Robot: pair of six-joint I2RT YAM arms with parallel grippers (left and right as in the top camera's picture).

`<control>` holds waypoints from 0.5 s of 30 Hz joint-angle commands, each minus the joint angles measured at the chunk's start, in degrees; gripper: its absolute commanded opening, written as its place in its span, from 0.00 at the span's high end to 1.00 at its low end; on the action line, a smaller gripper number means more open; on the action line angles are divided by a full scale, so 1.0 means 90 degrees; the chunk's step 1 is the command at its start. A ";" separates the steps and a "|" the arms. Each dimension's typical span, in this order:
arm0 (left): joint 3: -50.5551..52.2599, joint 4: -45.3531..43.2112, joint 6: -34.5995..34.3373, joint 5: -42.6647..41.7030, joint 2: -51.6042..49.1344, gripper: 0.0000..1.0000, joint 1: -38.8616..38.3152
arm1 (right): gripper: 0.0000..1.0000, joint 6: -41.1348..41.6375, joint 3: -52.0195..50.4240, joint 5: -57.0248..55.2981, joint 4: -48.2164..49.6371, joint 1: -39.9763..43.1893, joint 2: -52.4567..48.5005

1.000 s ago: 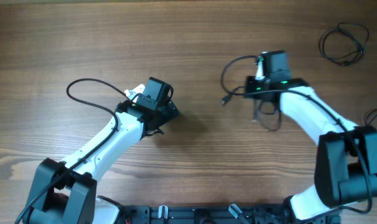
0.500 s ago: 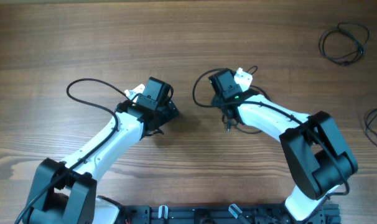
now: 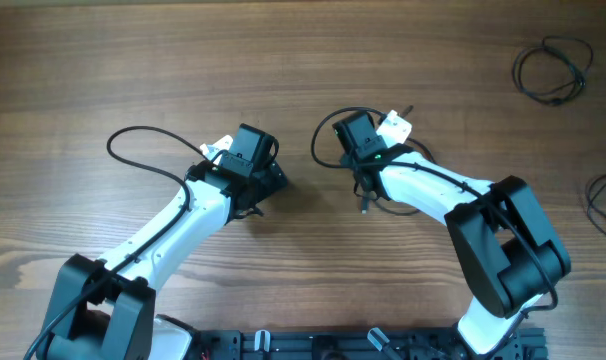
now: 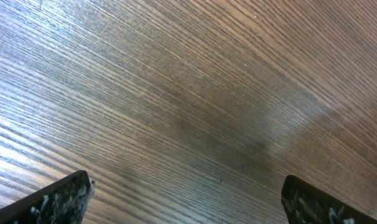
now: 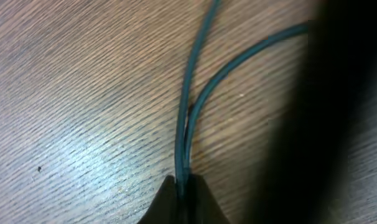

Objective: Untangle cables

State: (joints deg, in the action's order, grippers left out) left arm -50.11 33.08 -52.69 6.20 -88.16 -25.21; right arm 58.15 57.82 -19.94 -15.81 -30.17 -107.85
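Observation:
My right gripper is at the table's middle, shut on a thin dark cable. In the right wrist view two strands of that cable run up from between the closed fingertips of my right gripper, lying on the wood. In the overhead view the cable loops to the right of the gripper and a short end hangs below it. My left gripper is a little to the left, open and empty. The left wrist view shows its fingers wide apart over bare wood, with my left gripper holding nothing.
A second loose loop of thin black cable lies at the far right back. Another thin cable lies at the right edge. The left arm's thicker camera cable arcs over the table at the left.
My right gripper has swung left from the right of centre to the middle, carrying the cable with it, then nearly stopped. The left arm has not moved.

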 commanded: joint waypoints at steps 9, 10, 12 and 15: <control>-0.0029 0.0000 -0.0053 0.0109 0.0058 0.00 0.0017 | 0.96 -0.3393 -0.0049 -0.0163 -0.0236 0.0648 0.0019; -0.0029 0.0000 -0.0053 0.0109 0.0058 0.00 0.0017 | 0.96 -0.3740 -0.0049 -0.0165 -0.0308 0.0872 0.0192; -0.0029 0.0000 -0.0053 0.0109 0.0058 0.00 0.0017 | 0.96 -0.4265 -0.0049 -0.0163 -0.0391 0.1355 0.0515; -0.0029 0.0000 -0.0053 0.0109 0.0058 0.00 0.0017 | 0.96 -0.5122 -0.0049 -0.0211 -0.0340 0.2035 0.0809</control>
State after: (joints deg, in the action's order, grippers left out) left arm -50.11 33.08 -52.69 6.17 -88.16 -25.21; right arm 24.16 57.78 -19.59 -19.22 -17.54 -105.01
